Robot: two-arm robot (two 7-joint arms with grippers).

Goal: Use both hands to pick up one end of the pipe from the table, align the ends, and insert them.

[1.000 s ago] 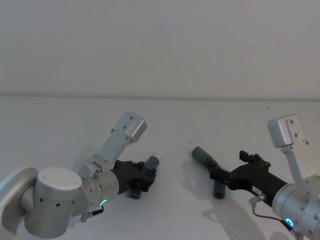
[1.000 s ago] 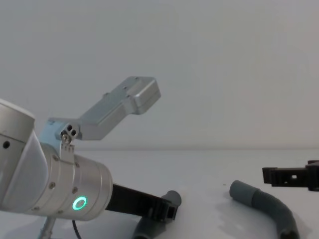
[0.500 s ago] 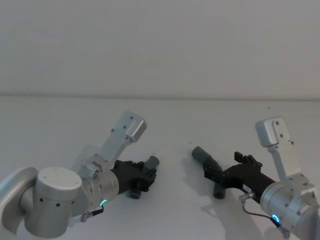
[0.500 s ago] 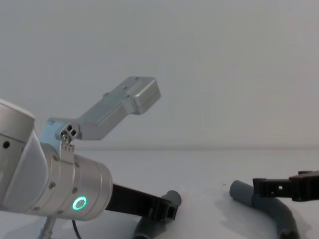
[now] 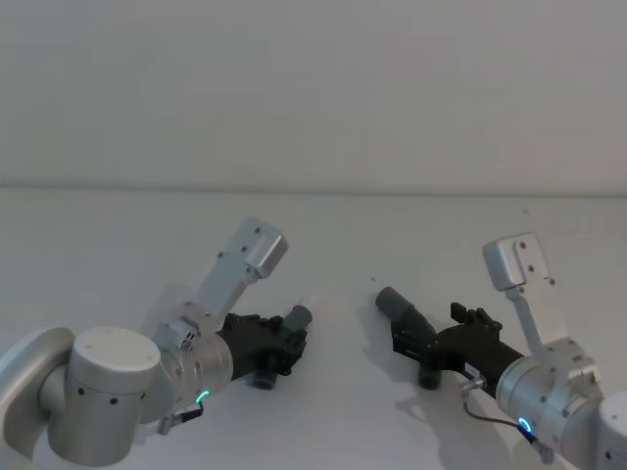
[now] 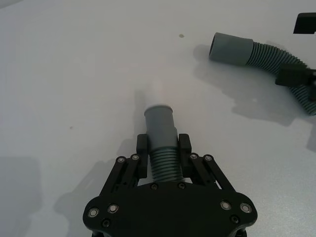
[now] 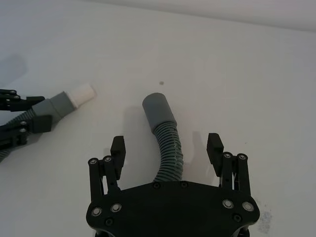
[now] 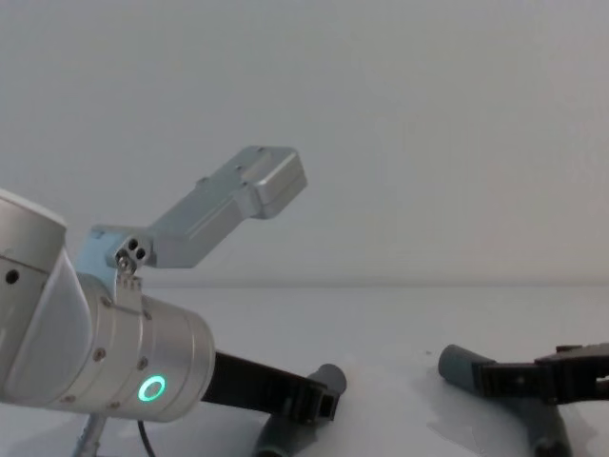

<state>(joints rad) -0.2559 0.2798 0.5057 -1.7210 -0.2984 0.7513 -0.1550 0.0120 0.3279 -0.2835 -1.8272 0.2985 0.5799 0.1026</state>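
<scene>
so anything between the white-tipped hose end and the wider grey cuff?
Nothing: bare white table separates the narrow white-tipped grey hose end from the wider smooth grey cuff, as the right wrist view shows.

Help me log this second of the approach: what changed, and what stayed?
The right gripper slid in leftward and lower; its open jaws now straddle the cuffed hose piece at its ribbed middle, not yet closed. The left gripper stayed shut on the white-tipped hose piece, and neither piece moved.
</scene>
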